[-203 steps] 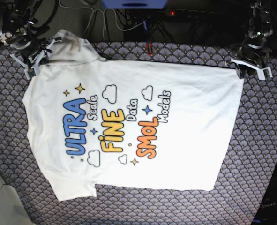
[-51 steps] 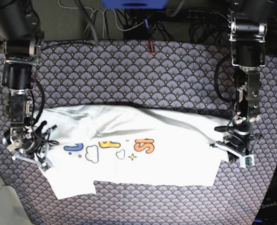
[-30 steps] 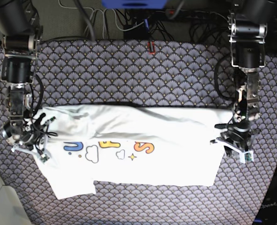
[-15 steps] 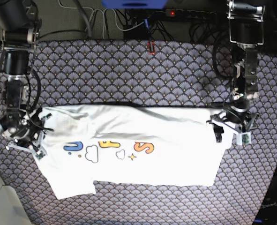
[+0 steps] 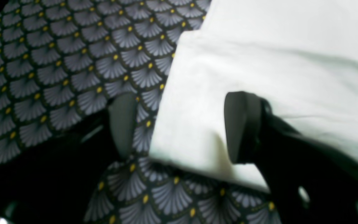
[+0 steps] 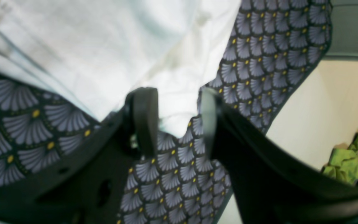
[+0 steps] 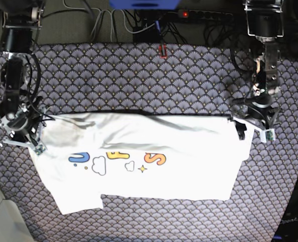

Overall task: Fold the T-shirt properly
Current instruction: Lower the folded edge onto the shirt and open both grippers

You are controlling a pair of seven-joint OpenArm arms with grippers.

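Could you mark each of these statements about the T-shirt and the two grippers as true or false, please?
1. The T-shirt is folded over, hiding the upper part of its print. True.
2. The left gripper is shut on the cloth. False: its fingers stand apart, with the shirt's corner lying loose between them.
3. The right gripper is open. True.
4. The shirt lies on a bare wooden table. False: it lies on a scallop-patterned mat.
5. The whole word "ULTRA" is readable. False: only the bottoms of the blue, yellow and orange letters show.
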